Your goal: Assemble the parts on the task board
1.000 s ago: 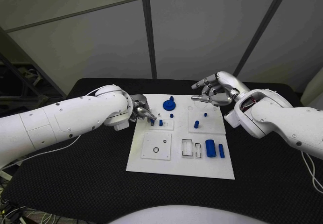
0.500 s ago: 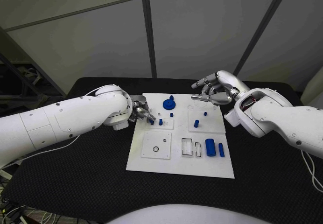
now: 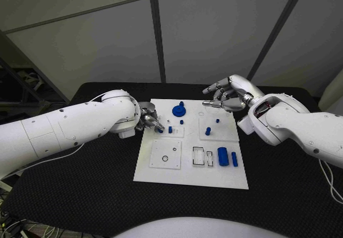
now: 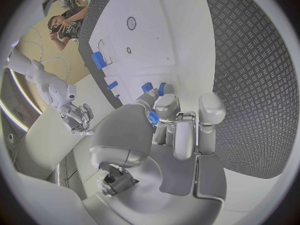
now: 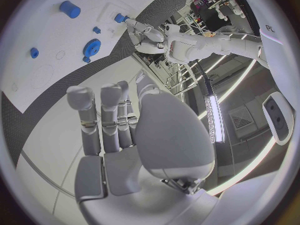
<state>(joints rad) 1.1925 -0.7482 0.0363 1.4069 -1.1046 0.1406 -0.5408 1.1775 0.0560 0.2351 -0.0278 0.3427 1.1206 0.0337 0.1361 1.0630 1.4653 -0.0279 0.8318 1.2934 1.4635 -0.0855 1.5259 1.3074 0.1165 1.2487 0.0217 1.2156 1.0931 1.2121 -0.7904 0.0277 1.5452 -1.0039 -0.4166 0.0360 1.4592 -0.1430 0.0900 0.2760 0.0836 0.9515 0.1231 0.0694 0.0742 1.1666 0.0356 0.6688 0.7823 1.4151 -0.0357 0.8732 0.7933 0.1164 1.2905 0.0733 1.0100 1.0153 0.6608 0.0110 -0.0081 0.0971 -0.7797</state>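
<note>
Surface: black worktop [image 3: 85, 198] with grey panelled walls behind it; the white task board [image 3: 171, 171] lay at its centre.

Left hand: the left hand [image 3: 150, 120] sat at the board's 9 to 10 o'clock edge, low over the upper-left inset. In the left wrist view its fingers [image 4: 181, 135] were curled in together with a small blue part [image 4: 153, 117] caught between the thumb and fingers, so it was clamped on that piece.

Peg by left hand: one short blue peg [image 3: 166, 130] stood in the upper-left inset, just beside the left fingertips, toward 3 o'clock from them.

Right hand: the right hand [image 3: 223, 99] hovered above the board's 1 o'clock corner, clear of the surface. In the right wrist view its fingers [image 5: 103, 115] stood extended and apart, with nothing in them.

Gear: a blue gear [image 3: 179, 111] stood at the board's 12 o'clock area, between the two hands and touched by neither.

Small studs: one blue stud [image 3: 217, 120] and a blue peg [image 3: 208, 132] sat in the upper-right inset, at 6 o'clock from the right hand and well below it.

Lower parts: a thick blue cylinder [image 3: 223, 157] and a slimmer blue bar [image 3: 234, 158] lay side by side at the board's 4 o'clock area, next to two empty rectangular slots [image 3: 199, 156]; both were well apart from either hand.

Lower-left inset: a square plate with a round ring hole [image 3: 166, 159], at the board's 7 to 8 o'clock.
</note>
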